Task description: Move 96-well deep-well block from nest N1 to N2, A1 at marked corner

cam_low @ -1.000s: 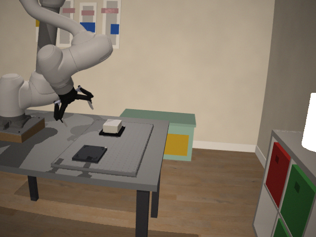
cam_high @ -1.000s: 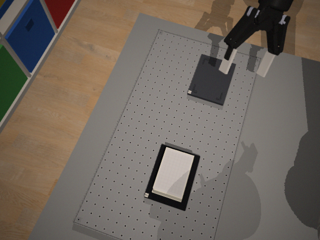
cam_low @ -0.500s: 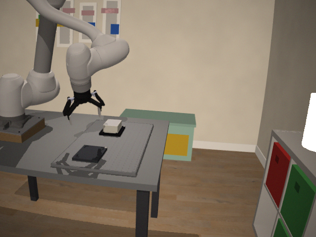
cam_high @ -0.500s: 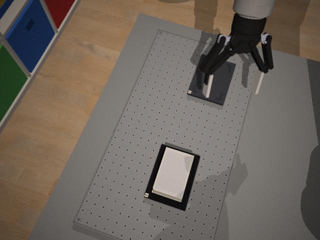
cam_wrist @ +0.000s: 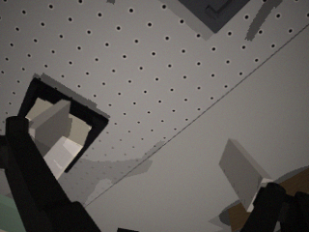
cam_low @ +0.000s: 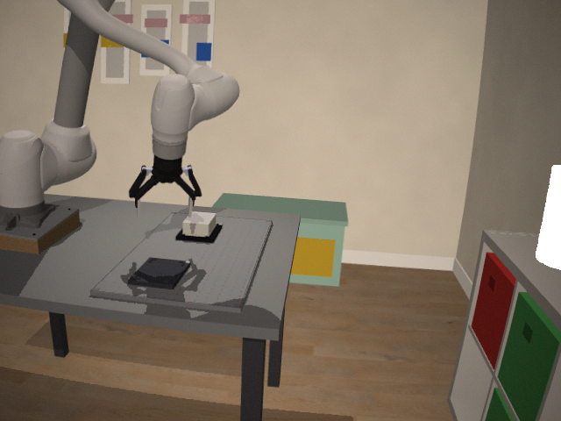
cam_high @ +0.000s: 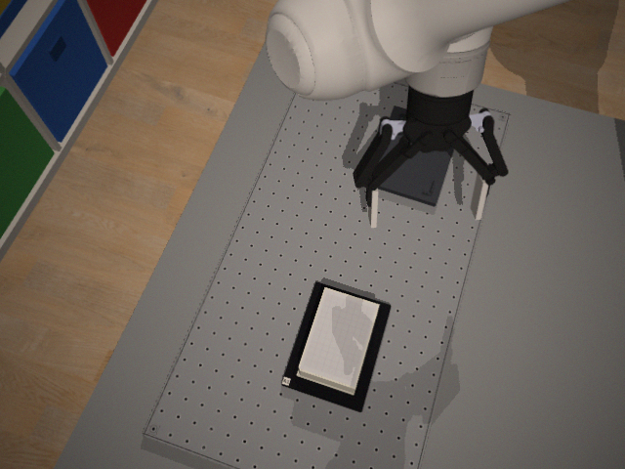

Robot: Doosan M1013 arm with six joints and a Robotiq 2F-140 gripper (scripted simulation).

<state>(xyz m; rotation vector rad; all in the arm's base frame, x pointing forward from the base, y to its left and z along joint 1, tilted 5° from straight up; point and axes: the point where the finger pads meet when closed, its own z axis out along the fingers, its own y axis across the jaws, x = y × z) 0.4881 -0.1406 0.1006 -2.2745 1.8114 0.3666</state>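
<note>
I have the gripper (cam_high: 426, 204) spread fully apart and holding nothing, hanging in the upper right of the top view above the near edge of the empty dark nest N2 (cam_high: 419, 179). What I am steering by is the offset toward the lower centre of that frame: the deep-well block (cam_high: 339, 345) sits down there in the black nest N1 (cam_high: 376, 348), well apart from my fingers, with bare perforated plate (cam_high: 282, 236) between. The block's long axis runs from lower left to upper right, a little tilted in the frame, with the small A1 label (cam_high: 286, 381) at the nest's lower left corner. In the wrist view the block (cam_wrist: 62, 150) shows at left, partly behind one finger (cam_wrist: 50, 127).
</note>
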